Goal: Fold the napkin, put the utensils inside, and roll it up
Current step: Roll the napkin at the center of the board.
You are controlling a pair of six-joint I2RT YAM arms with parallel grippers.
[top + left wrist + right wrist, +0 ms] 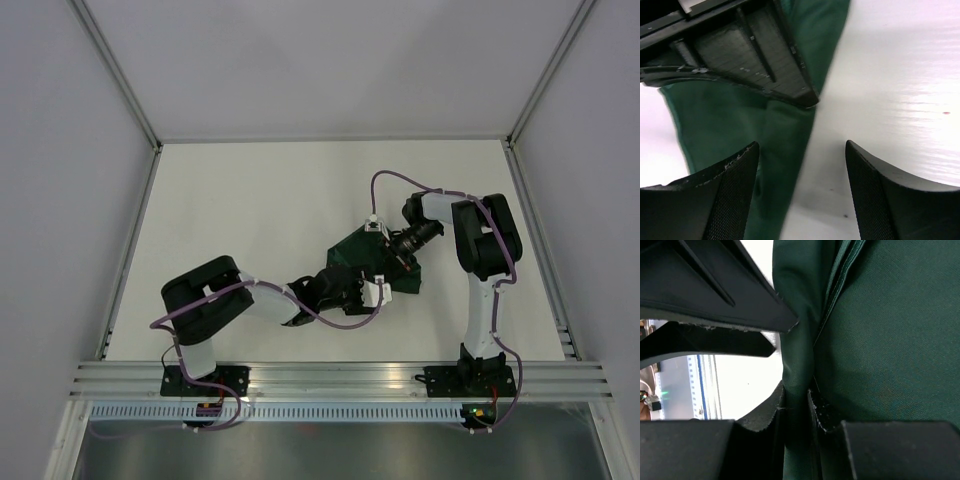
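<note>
Right gripper (pixel 797 400) pinched a napkin (pixel 890 340) fold; left gripper (pixel 802 145), at its eight o'clock, gaped empty. Folding seemed underway; left should grip next.

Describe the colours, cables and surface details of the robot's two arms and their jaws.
Both the left arm and right arm mix black housings with white links. A thin purple cable loops along each. The jaws are black, with finely textured inner faces.

Napkin (pixel 352 252) lies on table (pixel 250 200), seemingly near centre.

Overhead; wrist close-ups, perhaps same napkin (pixel 715 125)
</note>
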